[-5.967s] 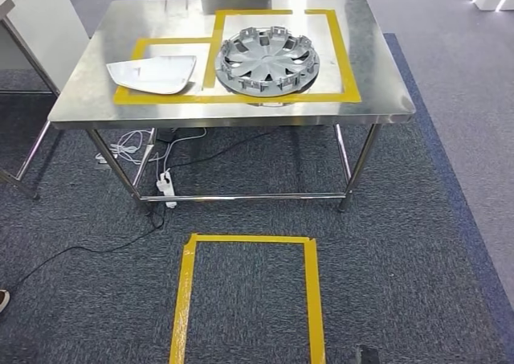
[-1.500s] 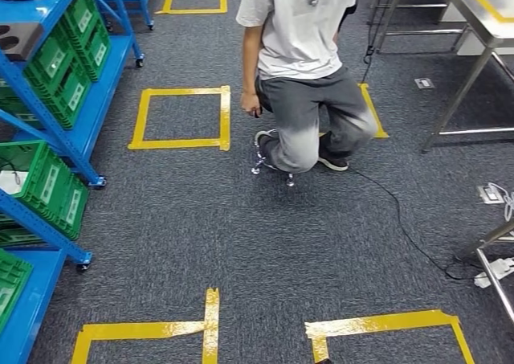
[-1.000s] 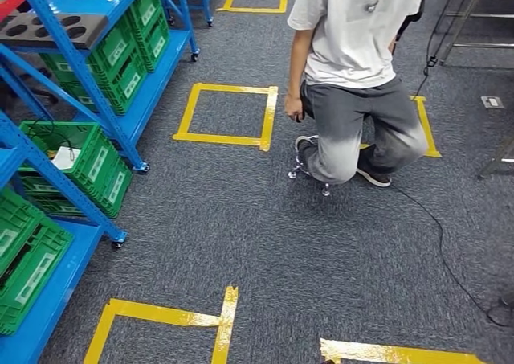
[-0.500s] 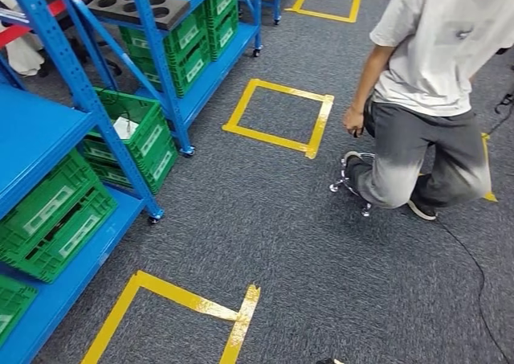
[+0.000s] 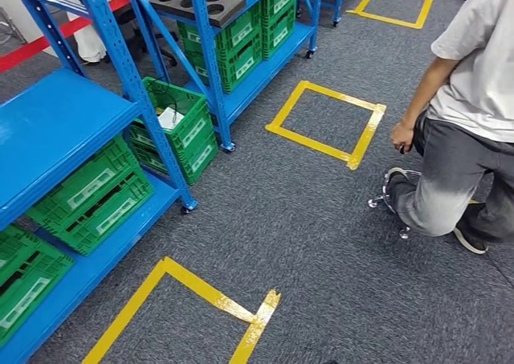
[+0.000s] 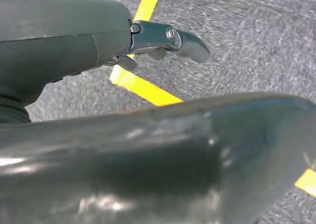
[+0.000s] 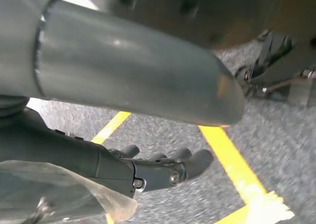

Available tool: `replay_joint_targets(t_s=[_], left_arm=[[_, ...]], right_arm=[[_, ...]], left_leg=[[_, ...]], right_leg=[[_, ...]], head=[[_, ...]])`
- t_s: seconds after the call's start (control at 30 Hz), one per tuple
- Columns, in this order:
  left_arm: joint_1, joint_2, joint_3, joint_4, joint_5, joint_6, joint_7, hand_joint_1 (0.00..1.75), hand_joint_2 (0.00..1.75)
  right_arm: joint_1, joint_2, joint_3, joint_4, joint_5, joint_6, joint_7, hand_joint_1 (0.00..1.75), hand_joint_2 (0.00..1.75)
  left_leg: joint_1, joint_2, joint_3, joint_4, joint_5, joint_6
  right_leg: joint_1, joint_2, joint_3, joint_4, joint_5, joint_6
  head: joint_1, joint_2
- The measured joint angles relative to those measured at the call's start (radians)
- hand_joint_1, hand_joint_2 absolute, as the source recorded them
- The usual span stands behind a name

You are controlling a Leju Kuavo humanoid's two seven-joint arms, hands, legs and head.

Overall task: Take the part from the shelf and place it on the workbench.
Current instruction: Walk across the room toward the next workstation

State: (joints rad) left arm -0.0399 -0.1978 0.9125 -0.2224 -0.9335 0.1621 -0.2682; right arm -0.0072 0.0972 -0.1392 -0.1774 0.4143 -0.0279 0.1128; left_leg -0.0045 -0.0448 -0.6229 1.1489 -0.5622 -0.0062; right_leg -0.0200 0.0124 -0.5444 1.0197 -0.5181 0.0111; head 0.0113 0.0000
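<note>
Running along the left of the head view, the blue shelf (image 5: 55, 131) is seen carrying green crates (image 5: 91, 199) and a dark holed tray (image 5: 197, 1) at upper centre. The part cannot be told. Both hands, left hand (image 6: 164, 38) and right hand (image 7: 164, 169), are empty with fingers extended. A person (image 5: 467, 139) crouches at right.

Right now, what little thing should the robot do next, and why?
Probably keep turning left toward the blue shelf and step closer. Both hands hang over the carpet holding nothing: left hand, right hand. A crouching person is on its right, so go gently.
</note>
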Motion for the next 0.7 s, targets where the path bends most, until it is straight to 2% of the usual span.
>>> replay_joint_targets(t_s=[0.03, 0.07, 0.1, 0.13, 0.17, 0.2, 0.23, 0.3, 0.33, 0.4, 0.43, 0.47, 0.53, 0.57, 0.6, 0.63, 0.67, 0.7], left_arm=[[-0.002, 0.0, 0.0, 0.0, 0.0, 0.0, 0.0, 0.0, 0.0], [-0.003, 0.0, 0.0, 0.0, 0.0, 0.0, 0.0, 0.0, 0.0], [-0.002, 0.0, 0.0, 0.0, 0.0, 0.0, 0.0, 0.0, 0.0], [0.0, 0.0, 0.0, 0.0, 0.0, 0.0, 0.0, 0.0, 0.0], [0.002, 0.0, 0.0, 0.0, 0.0, 0.0, 0.0, 0.0, 0.0], [0.003, 0.0, 0.0, 0.0, 0.0, 0.0, 0.0, 0.0, 0.0], [0.002, 0.001, 0.0, 0.0, 0.0, 0.0, 0.0, 0.0, 0.0], [-0.002, 0.002, 0.0, 0.0, 0.0, -0.001, 0.0, 0.0, 0.0], [-0.003, 0.002, 0.0, 0.0, -0.001, -0.001, 0.0, 0.0, 0.0], [0.001, 0.002, 0.0, 0.0, -0.002, -0.002, 0.0, 0.0, 0.0], [0.003, 0.003, 0.0, 0.0, -0.002, -0.002, 0.0, 0.0, 0.0], [0.003, 0.002, 0.0, 0.0, -0.003, -0.002, 0.0, 0.0, 0.0], [-0.001, 0.001, 0.0, 0.0, -0.005, -0.003, 0.0, 0.0, 0.0], [-0.002, 0.001, 0.0, 0.0, -0.006, -0.003, 0.0, 0.0, 0.0], [-0.002, 0.0, 0.0, 0.0, -0.007, -0.004, 0.0, 0.0, 0.0], [-0.001, -0.001, 0.0, 0.0, -0.008, -0.004, 0.0, 0.0, 0.0], [0.0, -0.001, 0.0, 0.0, -0.008, -0.004, 0.0, 0.0, 0.0], [0.0, -0.002, 0.0, 0.0, -0.008, -0.004, 0.0, 0.0, 0.0]], right_arm=[[0.001, 0.0, 0.0, 0.0, 0.0, 0.0, 0.0, 0.0, 0.0], [0.003, 0.0, 0.0, 0.0, 0.0, 0.001, 0.0, 0.0, 0.0], [0.004, 0.0, 0.0, 0.0, 0.0, 0.001, 0.0, 0.0, 0.0], [0.004, 0.0, 0.0, 0.0, 0.0, 0.001, 0.0, 0.0, 0.0], [0.004, 0.0, 0.0, 0.0, 0.0, 0.001, 0.0, 0.0, 0.0], [0.003, 0.0, 0.0, 0.0, 0.0, 0.001, 0.0, 0.0, 0.0], [0.003, 0.0, 0.0, 0.0, 0.0, 0.001, 0.0, 0.0, 0.0], [0.003, 0.0, 0.0, 0.0, 0.0, 0.002, 0.0, 0.0, 0.0], [0.001, 0.0, 0.0, 0.0, 0.0, 0.003, 0.0, 0.0, 0.0], [-0.004, 0.0, 0.0, 0.0, 0.0, 0.006, 0.0, 0.0, 0.0], [-0.005, 0.0, 0.0, -0.001, 0.0, 0.009, 0.0, 0.0, 0.0], [-0.006, 0.0, 0.0, -0.001, 0.0, 0.012, 0.0, 0.0, 0.0], [-0.005, 0.0, 0.0, -0.001, 0.0, 0.016, 0.0, 0.0, 0.0], [-0.004, 0.0, 0.0, -0.001, 0.0, 0.017, 0.0, 0.0, 0.0], [-0.003, -0.001, 0.0, -0.001, 0.0, 0.019, 0.001, 0.0, 0.0], [-0.001, -0.001, 0.0, -0.001, 0.0, 0.019, 0.001, 0.0, 0.0], [0.001, -0.001, 0.0, -0.001, 0.0, 0.02, 0.001, 0.0, 0.0], [0.002, -0.001, 0.0, -0.001, 0.0, 0.02, 0.002, 0.0, 0.0]], left_leg=[[0.001, 0.019, -0.033, 0.07, -0.032, -0.003], [0.002, 0.028, -0.062, 0.13, -0.054, -0.006], [0.003, 0.032, -0.077, 0.162, -0.058, -0.006], [0.004, 0.035, -0.074, 0.154, -0.04, -0.005], [0.003, 0.04, -0.051, 0.108, -0.008, -0.002], [0.0, 0.055, -0.016, 0.036, 0.03, 0.005], [-0.007, 0.083, 0.019, -0.033, 0.055, 0.014], [-0.02, 0.126, 0.056, -0.112, 0.072, 0.028], [-0.025, 0.13, 0.057, -0.117, 0.067, 0.032], [-0.022, 0.107, 0.056, -0.125, 0.072, 0.037], [-0.018, 0.095, 0.06, -0.132, 0.076, 0.041], [-0.013, 0.082, 0.063, -0.138, 0.08, 0.045], [-0.006, 0.056, 0.066, -0.143, 0.084, 0.05], [-0.005, 0.042, 0.065, -0.143, 0.084, 0.051], [-0.005, 0.027, 0.066, -0.142, 0.084, 0.051], [-0.003, 0.012, 0.067, -0.142, 0.083, 0.051], [-0.002, -0.004, 0.069, -0.14, 0.082, 0.049], [0.001, -0.02, 0.071, -0.137, 0.079, 0.045]], right_leg=[[0.002, -0.016, 0.001, 0.0, -0.002, -0.003], [0.004, -0.033, 0.003, 0.0, -0.005, -0.005], [0.005, -0.048, 0.005, 0.0, -0.007, -0.005], [0.007, -0.062, 0.008, 0.0, -0.01, -0.006], [0.008, -0.074, 0.012, 0.0, -0.013, -0.005], [0.01, -0.086, 0.017, 0.0, -0.017, -0.005], [0.013, -0.098, 0.021, 0.0, -0.021, -0.002], [0.016, -0.119, 0.026, 0.001, -0.028, 0.007], [0.018, -0.131, 0.028, 0.0, -0.031, 0.012], [0.017, -0.144, 0.035, -0.001, -0.036, 0.02], [0.016, -0.126, 0.033, 0.007, -0.044, 0.025], [0.014, -0.097, 0.02, 0.036, -0.062, 0.03], [0.01, -0.032, -0.042, 0.156, -0.117, 0.039], [0.008, -0.019, -0.08, 0.226, -0.14, 0.042], [0.008, -0.015, -0.11, 0.273, -0.148, 0.044], [0.007, -0.014, -0.124, 0.283, -0.134, 0.046], [0.006, -0.011, -0.117, 0.251, -0.1, 0.048], [0.003, -0.001, -0.095, 0.187, -0.054, 0.05]], head=[[-0.002, 0.0], [-0.002, 0.0], [-0.002, 0.0], [-0.002, 0.0], [-0.002, 0.0], [-0.002, 0.0], [-0.002, 0.0], [-0.002, 0.0], [-0.001, 0.0], [0.0, 0.0], [0.0, 0.0], [0.002, 0.0], [0.006, 0.0], [0.007, 0.0], [0.007, 0.0], [0.007, 0.0], [0.007, 0.0], [0.007, 0.0]])
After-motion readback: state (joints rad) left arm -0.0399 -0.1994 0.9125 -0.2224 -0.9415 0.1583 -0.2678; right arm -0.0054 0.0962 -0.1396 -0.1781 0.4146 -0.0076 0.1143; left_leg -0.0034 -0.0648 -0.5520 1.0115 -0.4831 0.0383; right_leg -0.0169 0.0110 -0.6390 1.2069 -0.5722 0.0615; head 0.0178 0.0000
